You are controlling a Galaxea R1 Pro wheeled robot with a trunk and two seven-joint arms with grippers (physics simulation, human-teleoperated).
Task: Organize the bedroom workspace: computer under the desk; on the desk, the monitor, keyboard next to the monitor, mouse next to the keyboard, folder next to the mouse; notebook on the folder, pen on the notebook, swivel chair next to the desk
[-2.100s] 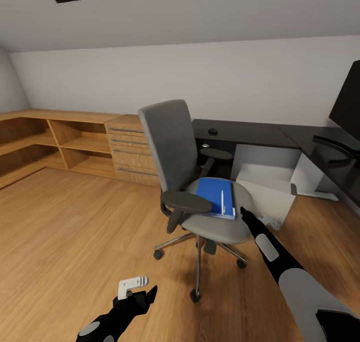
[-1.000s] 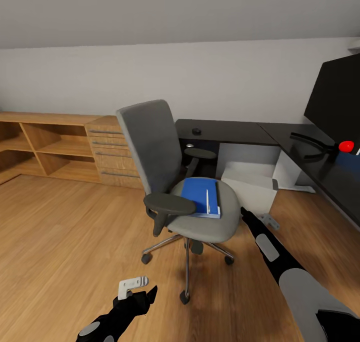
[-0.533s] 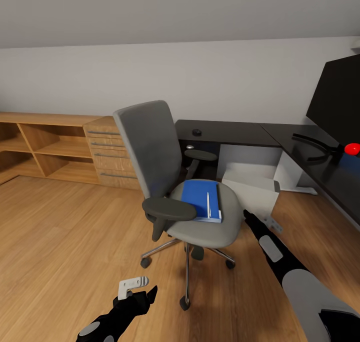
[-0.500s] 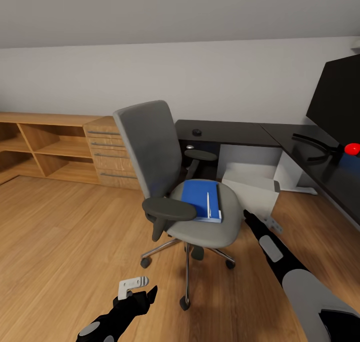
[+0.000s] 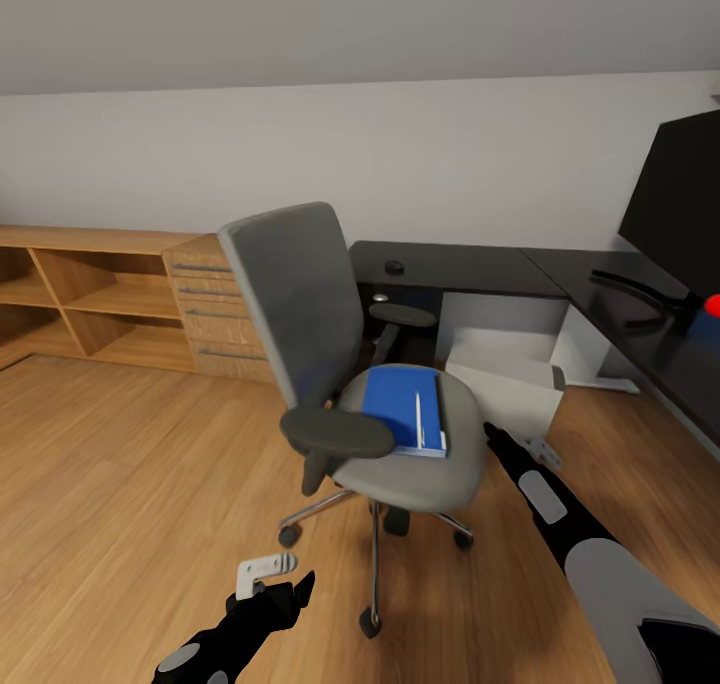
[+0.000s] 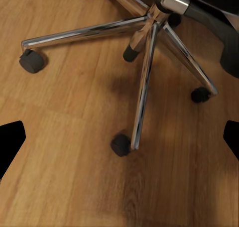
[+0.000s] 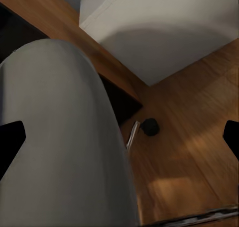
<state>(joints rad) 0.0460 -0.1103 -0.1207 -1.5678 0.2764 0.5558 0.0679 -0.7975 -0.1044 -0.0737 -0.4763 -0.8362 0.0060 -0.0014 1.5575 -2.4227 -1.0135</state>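
Folder point(image 5: 405, 410) lying on swivel chair point(image 5: 330, 344) seat, frame centre; pen point(image 5: 419, 417) resting on it; notebook not discernible. Move to desk point(image 5: 455, 265) not yet done. Monitor point(image 5: 672, 214) standing on desk, right edge; mouse point(image 5: 395, 266) sitting on far wing. Computer point(image 5: 510, 379) standing on floor under desk. Keyboard unplaced, judging.

Right gripper point(image 5: 492, 433) reaching just beside seat edge, fingers spread in wrist view, empty. Left gripper point(image 5: 290, 592) hanging low, lower left, fingers apart, empty, above chrome base point(image 6: 144, 53).
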